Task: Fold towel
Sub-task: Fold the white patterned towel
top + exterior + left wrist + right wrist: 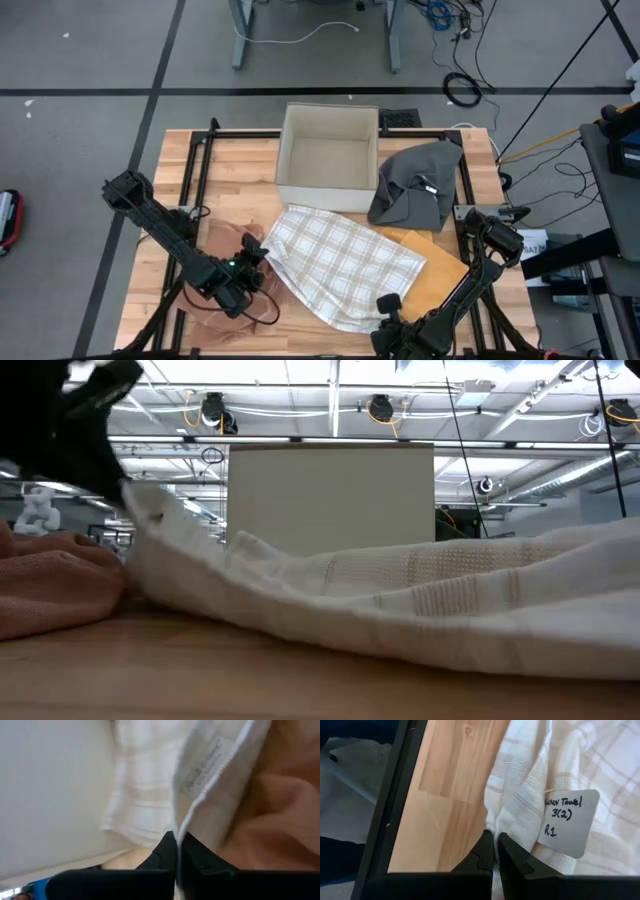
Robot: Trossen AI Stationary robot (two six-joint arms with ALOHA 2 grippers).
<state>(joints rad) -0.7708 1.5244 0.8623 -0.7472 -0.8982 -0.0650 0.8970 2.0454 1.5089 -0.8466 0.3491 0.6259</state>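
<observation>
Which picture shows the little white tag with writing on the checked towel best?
The right wrist view: the handwritten tag faces the camera on the checked towel. The left wrist view shows only a different, sewn-in label. The high and low views show towel, no tag.

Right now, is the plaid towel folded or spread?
Folded, rumpled: the plaid towel lies folded in half in two layers on the table. Left gripper and right gripper each pinch an edge.

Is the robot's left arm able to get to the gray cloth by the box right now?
Probably not yet. The left pincer is shut on the plaid towel, and the gray cloth lies across the table, beyond the towel, nearer the right arm.
</observation>
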